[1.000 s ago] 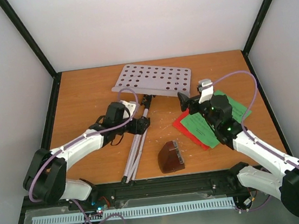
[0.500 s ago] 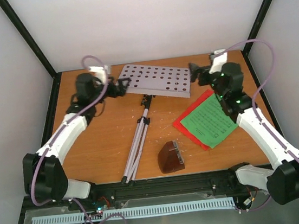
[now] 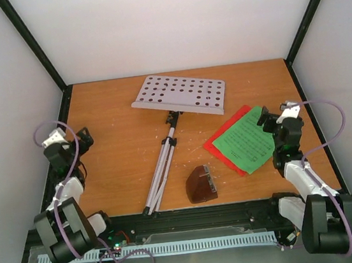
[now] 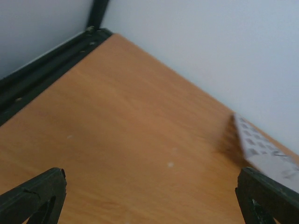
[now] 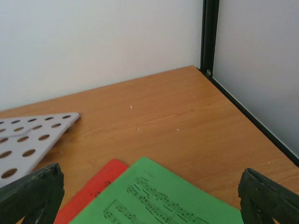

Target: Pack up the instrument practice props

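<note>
The white music stand lies flat on the table, its perforated plate (image 3: 181, 94) at the back and its folded legs (image 3: 161, 175) pointing to the front. The dark brown metronome (image 3: 200, 184) rests on its side near the front. A green music sheet (image 3: 247, 139) overlaps a red one (image 3: 219, 144) on the right. My left gripper (image 3: 82, 139) is drawn back at the left edge, open and empty. At the right edge my right gripper (image 3: 266, 121) hovers open beside the green sheet (image 5: 187, 196). The plate's corner (image 5: 28, 140) shows in the right wrist view.
Black frame rails (image 3: 60, 129) and white walls enclose the wooden table (image 3: 120, 151). In the left wrist view there is bare wood (image 4: 117, 140), the back left corner post (image 4: 96, 14) and an edge of the plate (image 4: 261, 151). The arm bases stand along the front rail.
Both arms have pulled back from the two ends of the perforated plate to the left and right sides of the table. The stand, sheets and metronome have not moved.
</note>
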Robot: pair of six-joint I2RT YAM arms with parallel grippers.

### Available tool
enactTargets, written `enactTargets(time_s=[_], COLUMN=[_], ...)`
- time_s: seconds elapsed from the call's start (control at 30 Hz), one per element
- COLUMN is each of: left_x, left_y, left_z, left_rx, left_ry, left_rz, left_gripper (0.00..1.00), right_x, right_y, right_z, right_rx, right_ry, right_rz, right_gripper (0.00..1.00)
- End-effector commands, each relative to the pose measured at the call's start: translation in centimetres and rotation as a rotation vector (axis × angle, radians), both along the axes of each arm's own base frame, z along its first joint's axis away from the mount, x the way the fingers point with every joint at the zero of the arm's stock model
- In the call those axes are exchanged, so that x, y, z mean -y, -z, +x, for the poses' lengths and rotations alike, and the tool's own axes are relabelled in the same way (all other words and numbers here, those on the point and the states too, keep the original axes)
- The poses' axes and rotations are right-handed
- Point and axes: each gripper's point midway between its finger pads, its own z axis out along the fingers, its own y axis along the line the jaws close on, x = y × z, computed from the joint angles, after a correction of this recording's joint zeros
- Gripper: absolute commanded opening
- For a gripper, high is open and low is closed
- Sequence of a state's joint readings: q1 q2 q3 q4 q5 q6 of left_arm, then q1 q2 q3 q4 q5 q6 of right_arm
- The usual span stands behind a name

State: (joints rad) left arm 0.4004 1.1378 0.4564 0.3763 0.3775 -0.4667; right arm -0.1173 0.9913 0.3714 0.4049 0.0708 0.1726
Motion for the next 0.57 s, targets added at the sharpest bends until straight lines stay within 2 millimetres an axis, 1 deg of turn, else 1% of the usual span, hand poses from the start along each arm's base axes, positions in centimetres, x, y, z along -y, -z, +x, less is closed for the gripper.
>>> enactTargets(time_s=[0.0,0.1,0.17,0.2,0.27,0.43,0.53], left_x=[-3.4,-4.1,-4.1,-4.0,-3.5,-3.3,-3.4], left_y=[0.4,1.5,2.1,2.1,1.5,0.9,0.9], left_z=[-1.0,-1.7,-1.6,-1.4,-1.1,-1.3,-1.4], left_rx=[0.092,0.109,0.103,0.104,0.136,0.167,0.176], left_ry=[-0.174,-0.211,-0.197,-0.183,-0.151,-0.148,-0.157], left_rz=[0.143,0.260,0.295,0.307,0.341,0.383,0.366], left_gripper=[0.99,0.99,0.99,0.99,1.00,1.00,1.00], right_x=[0.4,0.3,0.2,0.1,-0.1,-0.3,-0.6], right_y=[-2.5,-0.6,0.3,0.6,1.5,3.2,3.2], right_z=[0.1,0.2,0.2,0.1,0.2,0.4,0.7], right_rx=[0.199,0.172,0.168,0.173,0.161,0.129,0.131], right_ry=[0.013,0.003,-0.003,-0.005,-0.019,-0.028,-0.050], right_rz=[-0.091,-0.096,-0.095,-0.094,-0.088,-0.074,-0.077], right_gripper=[0.99,0.98,0.98,0.98,0.98,0.97,0.97])
